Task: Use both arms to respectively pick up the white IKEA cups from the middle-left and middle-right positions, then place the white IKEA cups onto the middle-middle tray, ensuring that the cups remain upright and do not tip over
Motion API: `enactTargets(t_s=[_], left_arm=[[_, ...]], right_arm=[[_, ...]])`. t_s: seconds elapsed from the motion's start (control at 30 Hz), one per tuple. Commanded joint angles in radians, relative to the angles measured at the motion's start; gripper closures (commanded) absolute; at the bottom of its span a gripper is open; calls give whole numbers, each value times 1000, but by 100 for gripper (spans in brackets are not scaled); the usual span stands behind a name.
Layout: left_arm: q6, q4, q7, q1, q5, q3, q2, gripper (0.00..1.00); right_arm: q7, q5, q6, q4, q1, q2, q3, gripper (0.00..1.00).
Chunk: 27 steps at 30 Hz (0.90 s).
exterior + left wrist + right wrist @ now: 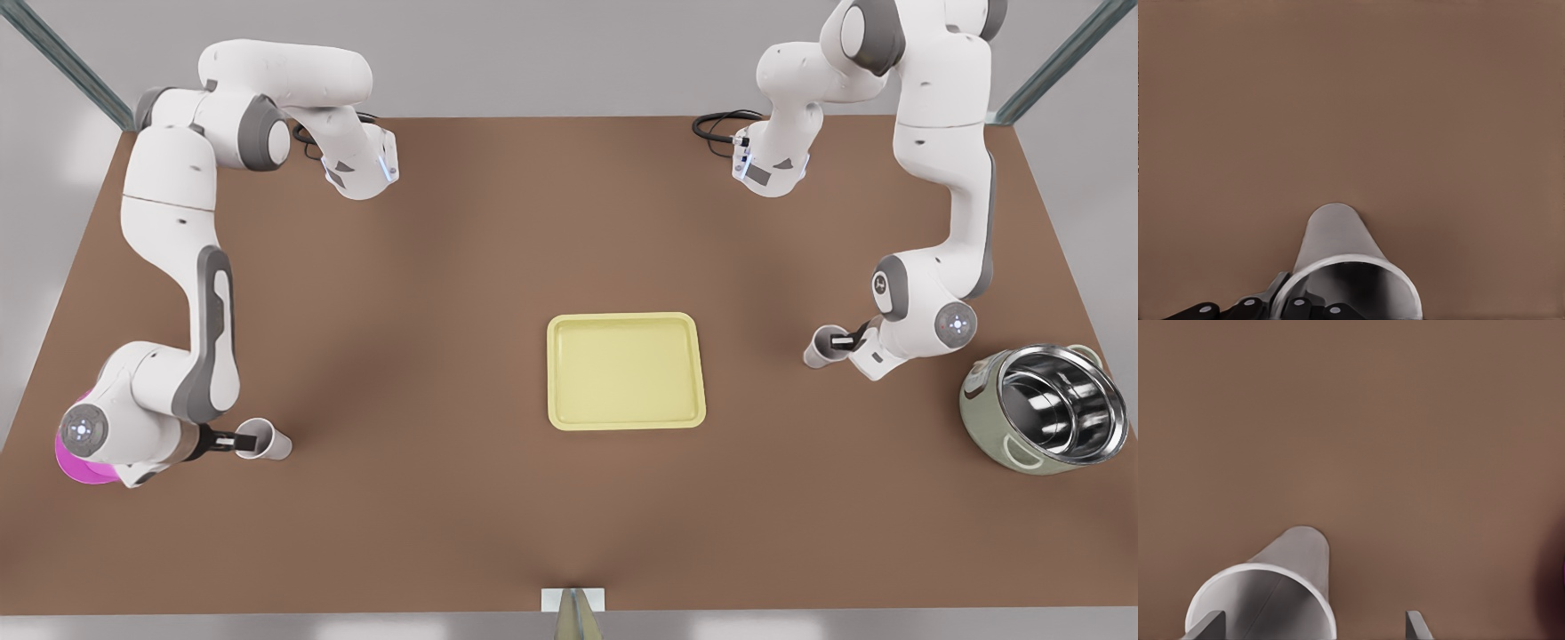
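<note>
Front view: right gripper [233,440] spread open at 1 smooth tapered white cup [272,444]; left gripper [840,338] pinches other cup [816,349] by the rim; flat, rounded-corner yellow tray [625,424] between.

tray [622,369] | front view's left: one cup [270,443] | front view's right: other cup [819,349]

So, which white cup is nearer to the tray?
The cup at the left gripper, on the front view's right; the cup at the right gripper is farther from the tray.

My left pincer [839,339] is low over the surface, its arm folded, fingers pinched on a cup [818,348] rim. My right pincer [233,440] is low too, fingers spread apart.
</note>
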Motion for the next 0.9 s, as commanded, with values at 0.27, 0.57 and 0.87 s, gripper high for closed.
enactTargets(t_s=[0.27, 0.57, 0.87], left_arm=[[-238, 386, -607, -196, -151, -182, 88, 79], [-103, 473, -885, -307, -144, -299, 232, 79], [33, 355, -877, -247, -115, -348, 226, 79]], right_arm=[[-23, 27, 83, -66, -15, 9, 3, 0], [-90, 30, 79, -80, -1, 15, 3, 50], [-201, 27, -48, -63, 181, -114, 6, 79]])
